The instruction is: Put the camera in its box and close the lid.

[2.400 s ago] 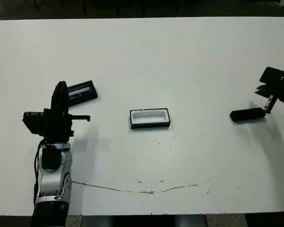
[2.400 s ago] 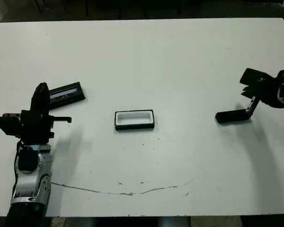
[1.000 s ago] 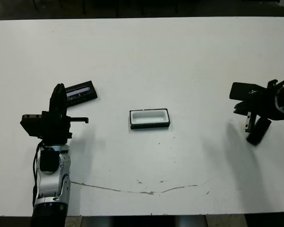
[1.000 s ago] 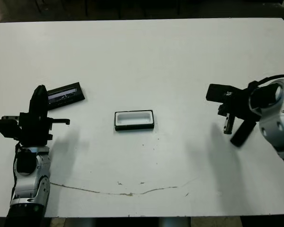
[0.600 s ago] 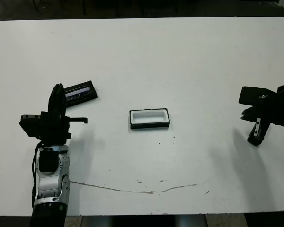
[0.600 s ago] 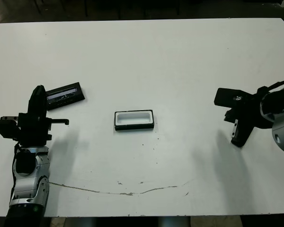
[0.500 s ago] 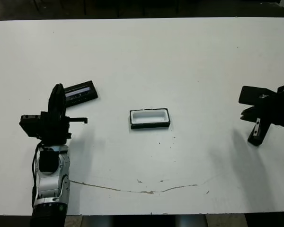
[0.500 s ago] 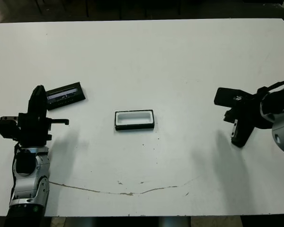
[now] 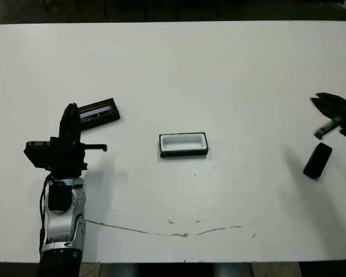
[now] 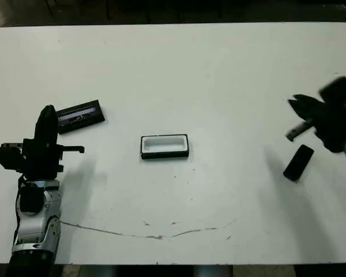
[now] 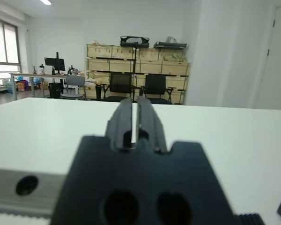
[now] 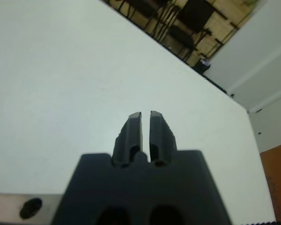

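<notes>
The box (image 9: 183, 145), a black-rimmed tray with a white lining, lies open-topped at the table's middle. The lid (image 9: 98, 112), a black panel with a pale strip, rests flat to its left. The camera (image 9: 318, 160), a slim black bar, lies on the table near the right edge, with nothing touching it. My right gripper (image 10: 303, 107) hovers blurred just beyond the camera; in the right wrist view its fingers (image 12: 132, 129) stand shut with nothing between them. My left gripper (image 9: 71, 109) is raised beside the lid's near end, shut and holding nothing.
A thin dark crack line (image 9: 179, 233) runs across the white table (image 9: 219, 69) near its front edge. Wide bare table lies between the box and the camera. The left wrist view shows chairs and shelves of boxes (image 11: 131, 65) beyond the table.
My right gripper held the camera upright half a second ago. The camera now lies free on the table, and the gripper has pulled away up and to the right. The left arm stayed put.
</notes>
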You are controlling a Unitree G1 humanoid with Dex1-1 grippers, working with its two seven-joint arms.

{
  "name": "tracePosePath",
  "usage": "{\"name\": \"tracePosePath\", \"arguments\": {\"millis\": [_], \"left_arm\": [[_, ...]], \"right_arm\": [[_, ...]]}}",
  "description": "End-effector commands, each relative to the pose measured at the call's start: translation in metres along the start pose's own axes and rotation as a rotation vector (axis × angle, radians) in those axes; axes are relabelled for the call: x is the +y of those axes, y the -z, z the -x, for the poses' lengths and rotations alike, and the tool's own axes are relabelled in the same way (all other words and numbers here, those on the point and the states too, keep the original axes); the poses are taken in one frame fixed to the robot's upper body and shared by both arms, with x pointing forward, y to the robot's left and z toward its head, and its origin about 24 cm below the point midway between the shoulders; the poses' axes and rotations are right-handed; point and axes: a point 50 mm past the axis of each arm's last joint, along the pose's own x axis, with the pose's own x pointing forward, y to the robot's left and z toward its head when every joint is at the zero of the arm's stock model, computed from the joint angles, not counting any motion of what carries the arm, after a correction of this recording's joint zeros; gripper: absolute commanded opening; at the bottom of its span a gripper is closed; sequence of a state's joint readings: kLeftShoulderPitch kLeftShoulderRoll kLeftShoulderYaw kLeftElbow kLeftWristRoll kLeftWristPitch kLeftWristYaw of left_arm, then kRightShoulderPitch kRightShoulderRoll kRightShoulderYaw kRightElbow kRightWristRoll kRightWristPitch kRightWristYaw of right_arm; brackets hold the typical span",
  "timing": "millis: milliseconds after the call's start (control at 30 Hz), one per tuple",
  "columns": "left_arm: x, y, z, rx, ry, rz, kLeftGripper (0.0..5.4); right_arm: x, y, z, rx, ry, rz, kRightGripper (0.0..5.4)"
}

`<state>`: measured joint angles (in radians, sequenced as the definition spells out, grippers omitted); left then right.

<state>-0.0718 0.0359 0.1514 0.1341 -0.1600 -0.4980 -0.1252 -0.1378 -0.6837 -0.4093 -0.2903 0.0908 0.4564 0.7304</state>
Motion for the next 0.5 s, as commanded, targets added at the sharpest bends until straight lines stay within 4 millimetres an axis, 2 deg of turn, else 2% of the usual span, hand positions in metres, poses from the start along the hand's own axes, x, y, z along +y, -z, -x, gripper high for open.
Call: {"name": "tracePosePath", "arguments": {"millis": [33,500], "left_arm": [[0.003,0.006,0.006,0.043,0.000,0.001,0.01],[0.005,0.004,0.007,0.063,-0.006,0.007,0.01]], "right_arm": [[-0.005,0.006,0.011,0.062,-0.032,0.045,0.00],[-0.019,0.042,0.034,0.367,-0.390,0.166,0.00]]}}
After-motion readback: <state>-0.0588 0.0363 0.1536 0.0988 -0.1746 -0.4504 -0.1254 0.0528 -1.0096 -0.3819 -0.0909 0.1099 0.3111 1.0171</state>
